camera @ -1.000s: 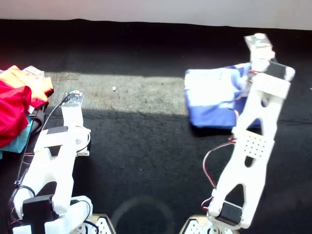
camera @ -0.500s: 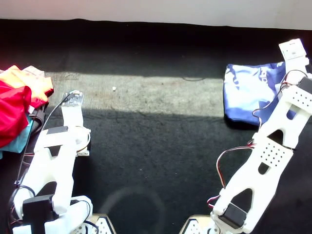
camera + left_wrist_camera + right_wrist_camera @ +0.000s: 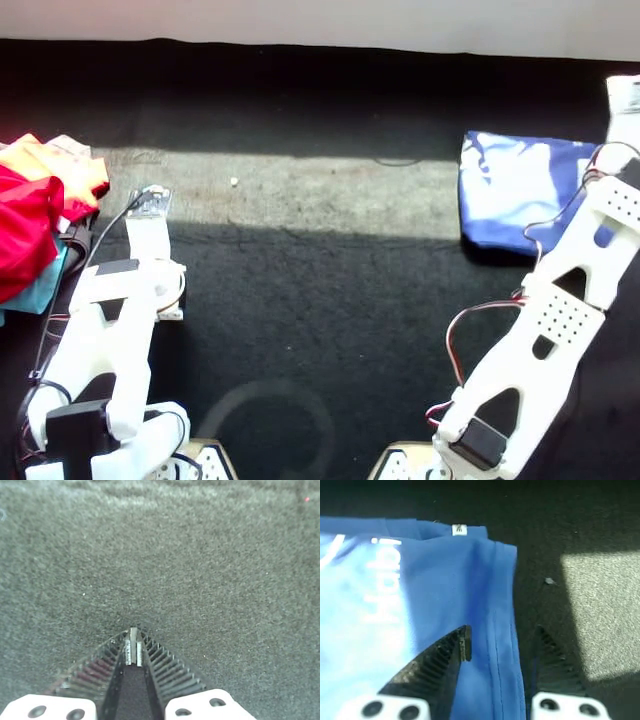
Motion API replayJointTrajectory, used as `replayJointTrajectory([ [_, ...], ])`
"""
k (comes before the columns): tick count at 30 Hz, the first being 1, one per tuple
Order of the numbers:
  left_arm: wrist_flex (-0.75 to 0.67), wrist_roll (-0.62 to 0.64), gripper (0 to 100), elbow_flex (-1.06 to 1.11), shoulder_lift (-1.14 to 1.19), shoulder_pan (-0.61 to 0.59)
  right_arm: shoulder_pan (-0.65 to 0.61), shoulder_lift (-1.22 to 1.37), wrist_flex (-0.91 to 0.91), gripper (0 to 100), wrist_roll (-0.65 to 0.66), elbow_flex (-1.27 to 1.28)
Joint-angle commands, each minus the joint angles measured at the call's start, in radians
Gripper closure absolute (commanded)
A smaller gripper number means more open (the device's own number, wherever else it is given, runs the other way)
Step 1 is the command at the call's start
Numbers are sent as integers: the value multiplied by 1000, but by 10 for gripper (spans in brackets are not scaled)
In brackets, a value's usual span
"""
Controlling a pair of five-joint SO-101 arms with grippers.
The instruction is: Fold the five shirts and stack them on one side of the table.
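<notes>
A folded blue shirt lies flat at the table's right side. My right arm stretches across its right edge. In the right wrist view my right gripper stands open just above the blue shirt, one finger over the cloth and the other over the dark table beside the hem. A heap of unfolded red, orange and teal shirts sits at the left edge. My left gripper is shut on nothing, low over bare carpet, and in the high view the left gripper rests right of the heap.
The table is covered in dark carpet, with a sunlit band running across its middle. A tiny white speck lies in that band. A pale wall borders the far edge.
My right arm carried the blue shirt from right of centre to the table's right side, then shifted a little farther right while the shirt stayed put. The left arm kept still.
</notes>
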Motion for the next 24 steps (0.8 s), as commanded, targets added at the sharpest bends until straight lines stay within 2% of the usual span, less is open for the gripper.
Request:
replayJointTrajectory([
  [1, -21, 5, 990, -2, 5, -12, 10, -21, -19, 777, -74, -102],
  [8, -21, 5, 990, -2, 5, -12, 4, -25, 28, 777, -184, -239],
  [14, 5, 2, 990, -27, -7, -15, 1, -94, 183, 777, -226, -237],
  [18, 186, 5, 990, -150, -59, -51, -19, -170, 303, 777, -236, -239],
  [24, 442, 0, 989, -440, -186, -186, -61, -251, 398, 777, -233, -237],
])
